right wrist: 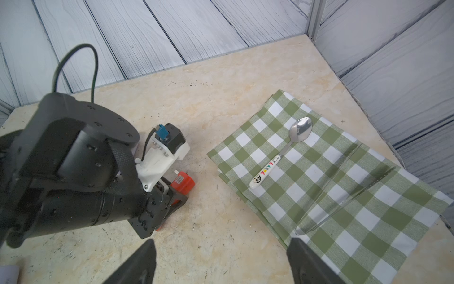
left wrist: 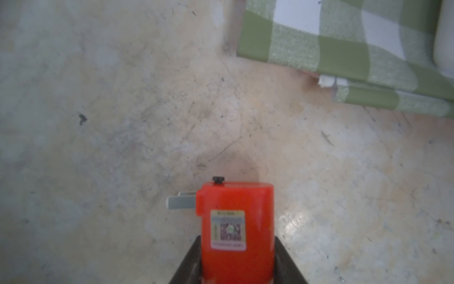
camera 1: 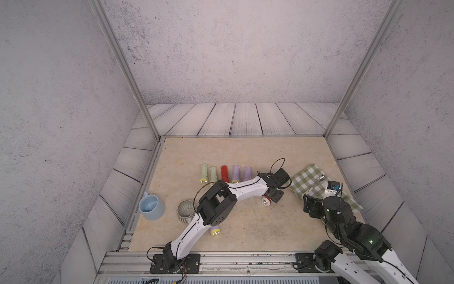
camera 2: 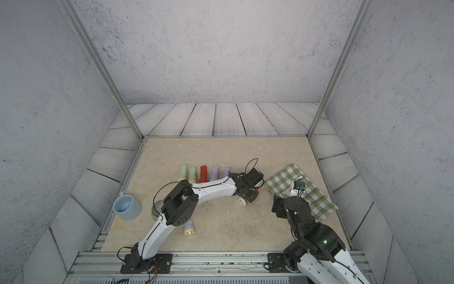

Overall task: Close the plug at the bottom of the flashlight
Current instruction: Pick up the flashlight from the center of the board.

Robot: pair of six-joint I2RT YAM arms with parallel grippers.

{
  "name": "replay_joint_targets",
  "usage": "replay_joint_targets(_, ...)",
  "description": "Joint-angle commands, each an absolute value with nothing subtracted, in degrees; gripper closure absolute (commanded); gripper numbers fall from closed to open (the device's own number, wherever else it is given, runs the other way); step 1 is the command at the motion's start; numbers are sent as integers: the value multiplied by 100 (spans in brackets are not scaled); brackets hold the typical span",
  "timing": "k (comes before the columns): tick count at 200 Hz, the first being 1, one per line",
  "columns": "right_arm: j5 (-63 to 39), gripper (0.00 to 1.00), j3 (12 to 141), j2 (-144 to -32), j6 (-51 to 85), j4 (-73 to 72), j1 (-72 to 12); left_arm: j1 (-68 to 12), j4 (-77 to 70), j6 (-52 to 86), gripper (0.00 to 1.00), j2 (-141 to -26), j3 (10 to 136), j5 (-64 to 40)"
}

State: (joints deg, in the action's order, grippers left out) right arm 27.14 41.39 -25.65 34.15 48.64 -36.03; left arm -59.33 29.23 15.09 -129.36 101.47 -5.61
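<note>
Pinching the red flashlight [left wrist: 237,216], the left gripper [camera 1: 272,197] bares its plug [left wrist: 180,202] (prongs out beyond the jaws); the right gripper [right wrist: 222,253], spread wide, must fold it shut.

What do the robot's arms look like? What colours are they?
Both arms have smooth white shells and chunky black joints. The left arm has thin black cables looping over it and a white camera mount with a blue connector. The right arm shows a tiny green light. The jaws are black and wedge-shaped.
</note>
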Motion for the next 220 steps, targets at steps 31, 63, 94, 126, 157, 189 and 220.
replay_joint_targets(31, 2732, 10, 4014, -2470, 3523, 4865, -3533, -5973, 3364, 1389, 39, -13395, 10684, -15)
replay_joint_targets(63, 2744, 12, 3982, -2439, 3515, 4825, -3503, -5968, 3392, 1374, 50, -13584, 10857, 18)
replay_joint_targets(94, 2738, 14, 3955, -2469, 3534, 4799, -3468, -5977, 3404, 1362, 69, -13616, 10894, 35)
replay_joint_targets(126, 2707, 14, 3929, -2520, 3530, 4757, -3443, -5975, 3401, 1405, 80, -13467, 10797, 188)
replay_joint_targets(157, 2636, 15, 3977, -2595, 3457, 4725, -3402, -5954, 2938, 1308, 95, -12850, 10182, 290)
replay_joint_targets(189, 2497, 16, 4043, -2738, 3449, 4644, -3367, -5911, 2219, 1146, 96, -11819, 9292, 580)
replay_joint_targets(220, 2199, 16, 4116, -2979, 3453, 4504, -3359, -5883, 1122, 829, 100, -10524, 8106, 756)
